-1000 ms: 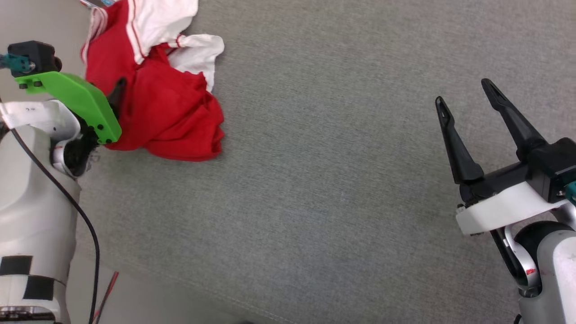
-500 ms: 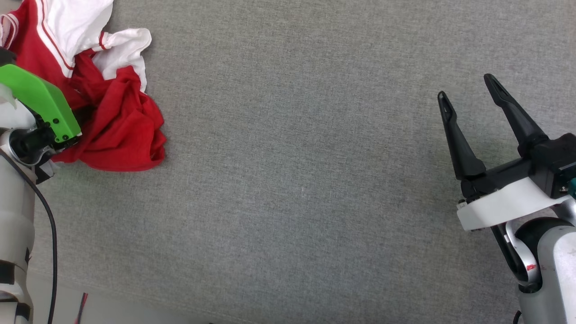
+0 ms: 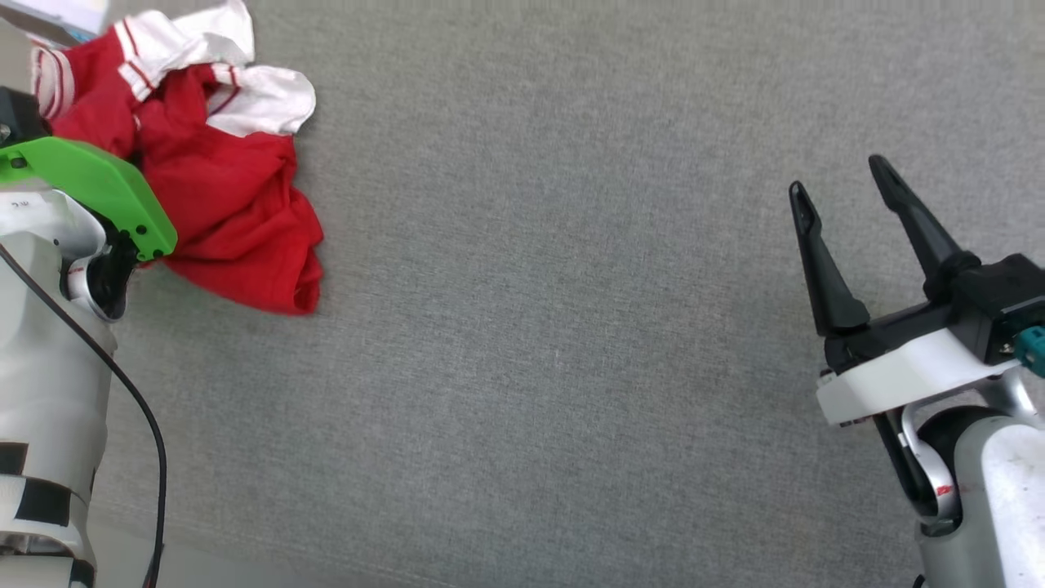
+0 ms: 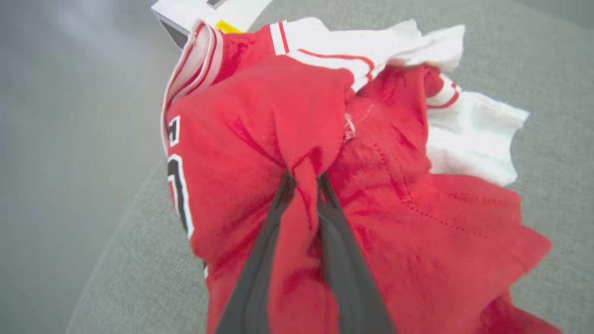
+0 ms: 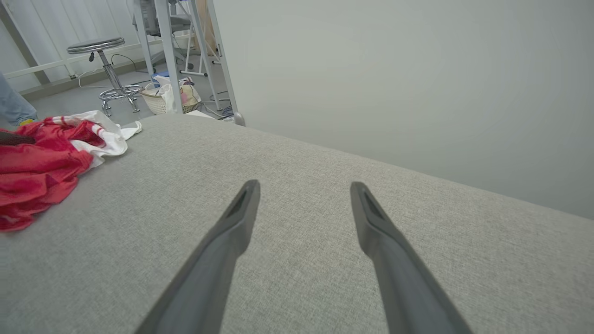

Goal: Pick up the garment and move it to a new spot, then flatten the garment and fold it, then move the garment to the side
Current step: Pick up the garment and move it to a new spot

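Note:
The garment [image 3: 233, 216] is a crumpled red jersey with white sleeves, heaped at the far left of the grey padded table [image 3: 571, 327]. In the left wrist view my left gripper [image 4: 305, 178] is shut on a raised fold of the garment [image 4: 260, 106], with red cloth pinched between the two dark fingers; black white-outlined print shows on its left side. In the head view the green wrist mount [image 3: 90, 184] hides those fingers. My right gripper [image 3: 839, 178] stands open above bare table at the right, far from the garment [image 5: 37, 162]; its fingers [image 5: 232, 232] hold nothing.
A white box [image 4: 209, 9] lies just beyond the garment at the table's left end. The table's near edge runs along the lower left [image 3: 204, 563]. Beyond the far edge stand a stool [image 5: 100, 46], a basket [image 5: 162, 99] and a person's leg [image 5: 14, 104].
My left gripper has shut on a fold of the garment, and the cloth has bunched around it. The head camera shifted sideways. The right gripper stayed open but moved a little.

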Robot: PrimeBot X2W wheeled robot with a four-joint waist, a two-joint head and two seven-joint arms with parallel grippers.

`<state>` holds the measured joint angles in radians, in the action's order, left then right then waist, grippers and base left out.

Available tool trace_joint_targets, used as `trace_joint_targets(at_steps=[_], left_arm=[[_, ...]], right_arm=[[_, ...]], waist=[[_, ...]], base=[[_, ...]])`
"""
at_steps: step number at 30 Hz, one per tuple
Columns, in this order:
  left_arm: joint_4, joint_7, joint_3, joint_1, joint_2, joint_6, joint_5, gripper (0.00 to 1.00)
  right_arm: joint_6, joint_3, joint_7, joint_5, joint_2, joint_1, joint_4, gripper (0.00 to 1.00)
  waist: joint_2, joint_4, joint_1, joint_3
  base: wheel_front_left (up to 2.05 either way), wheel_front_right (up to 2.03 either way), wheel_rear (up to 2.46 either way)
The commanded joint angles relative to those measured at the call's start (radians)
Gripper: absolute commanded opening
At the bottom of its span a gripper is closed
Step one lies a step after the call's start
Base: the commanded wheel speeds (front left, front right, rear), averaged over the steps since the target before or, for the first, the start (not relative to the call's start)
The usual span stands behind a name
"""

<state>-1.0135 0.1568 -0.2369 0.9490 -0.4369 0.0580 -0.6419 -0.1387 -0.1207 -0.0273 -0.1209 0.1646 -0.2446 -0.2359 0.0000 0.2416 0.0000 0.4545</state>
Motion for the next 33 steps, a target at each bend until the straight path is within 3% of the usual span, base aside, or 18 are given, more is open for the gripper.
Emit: trace_joint_targets(at_steps=[1,8,14,19,25,33], left_arm=[[0.013,-0.039,-0.006,0.004,0.001,-0.013,0.019,0.00],[0.077,-0.229,-0.046,0.008,0.016,-0.049,0.088,0.00],[0.156,-0.304,-0.078,0.011,0.056,-0.050,0.113,0.00],[0.251,-0.295,-0.122,-0.010,0.093,-0.021,0.121,0.00],[0.373,-0.234,-0.207,-0.107,0.202,0.014,0.102,0.00],[0.430,-0.168,-0.351,-0.310,0.312,0.052,0.068,0.00]], right_arm=[[0.008,0.006,0.013,-0.011,-0.008,0.013,0.011,1.00],[0.008,0.037,0.045,-0.018,-0.052,0.049,0.060,1.00],[0.008,0.066,0.058,-0.014,-0.075,0.078,0.079,1.00],[0.008,0.089,0.065,-0.013,-0.091,0.104,0.083,1.00],[0.008,0.124,0.072,-0.017,-0.107,0.134,0.079,1.00],[0.008,0.129,0.078,-0.025,-0.113,0.138,0.075,1.00]], waist=[[0.0000,0.006,0.0000,-0.072],[0.0000,-0.014,0.0000,-0.175],[0.0000,-0.071,0.0000,-0.236],[0.0000,-0.136,0.0000,-0.263],[0.0000,-0.203,0.0000,-0.267],[0.0000,-0.266,0.0000,-0.240]], base=[[0.00,0.00,0.00],[0.00,0.00,0.00],[0.00,0.00,0.00],[0.00,0.00,0.00],[0.00,0.00,0.00],[0.00,0.00,0.00]])
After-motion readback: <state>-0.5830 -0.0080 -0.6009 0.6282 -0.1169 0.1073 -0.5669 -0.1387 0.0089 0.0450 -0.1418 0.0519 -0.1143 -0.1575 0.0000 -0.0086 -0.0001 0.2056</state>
